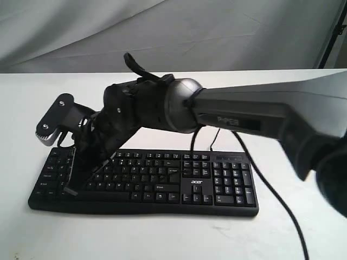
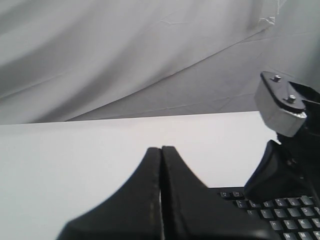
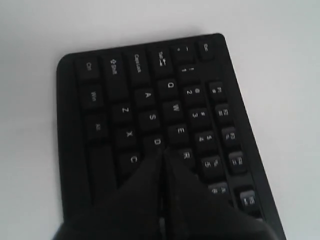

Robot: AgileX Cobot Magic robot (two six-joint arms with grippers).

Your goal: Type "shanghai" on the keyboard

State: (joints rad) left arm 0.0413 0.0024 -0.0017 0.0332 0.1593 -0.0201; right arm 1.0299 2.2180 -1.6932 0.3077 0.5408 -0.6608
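The black keyboard (image 1: 162, 179) lies on the white table, its acer logo near the arrow keys and its thin cable (image 1: 274, 192) trailing off to the right. My right arm reaches across from the right, and the right gripper (image 1: 71, 189) points down over the keyboard's left end. In the right wrist view the keyboard's left end shows with white table on both sides and the right gripper (image 3: 161, 151) is shut and empty, its tips at the D key (image 3: 156, 142); contact cannot be judged. The left gripper (image 2: 161, 148) is shut and empty, left of the keyboard (image 2: 290, 215), and is out of the exterior view.
The white table (image 1: 162, 238) runs back to a grey curtain (image 1: 162, 32). A silver block on the right arm's wrist (image 1: 54, 122) hangs above the keyboard's far left corner and also shows as a silver block (image 2: 280, 105) in the left wrist view. A dark stand (image 1: 333, 32) rises at the far right.
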